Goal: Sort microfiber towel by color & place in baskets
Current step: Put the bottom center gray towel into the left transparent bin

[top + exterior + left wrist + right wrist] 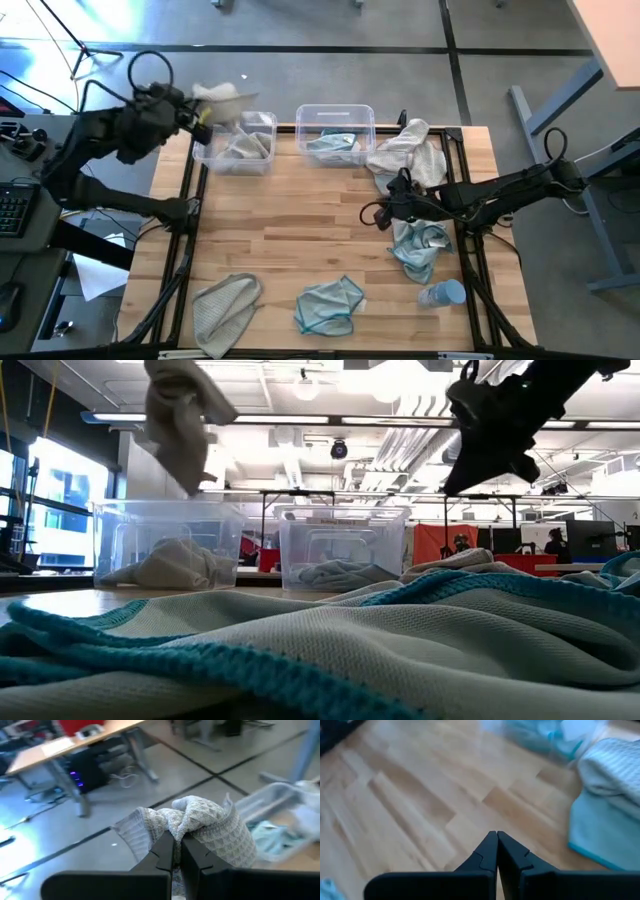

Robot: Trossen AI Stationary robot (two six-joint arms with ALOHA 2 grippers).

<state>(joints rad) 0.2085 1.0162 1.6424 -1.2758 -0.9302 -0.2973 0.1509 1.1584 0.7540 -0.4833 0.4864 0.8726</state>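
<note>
left gripper point(205, 110) pinching grey towel point(218, 93) above left basket point(237, 142) | right gripper point(380, 214) hovering with fingers pressed together, near teal towel point(418, 247), well right of that basket

Two baskets: left basket point(262, 163), right basket point(335, 112). Grey towels, four seen: one held over left basket point(220, 93), one inside it point(243, 146), one near right basket point(412, 152), one at front point(224, 307). Teal towels, four: in right basket point(332, 145), front centre point(329, 305), right side point(418, 249), partly under grey towel near right basket. One bottle point(441, 294). Two grippers.
</note>
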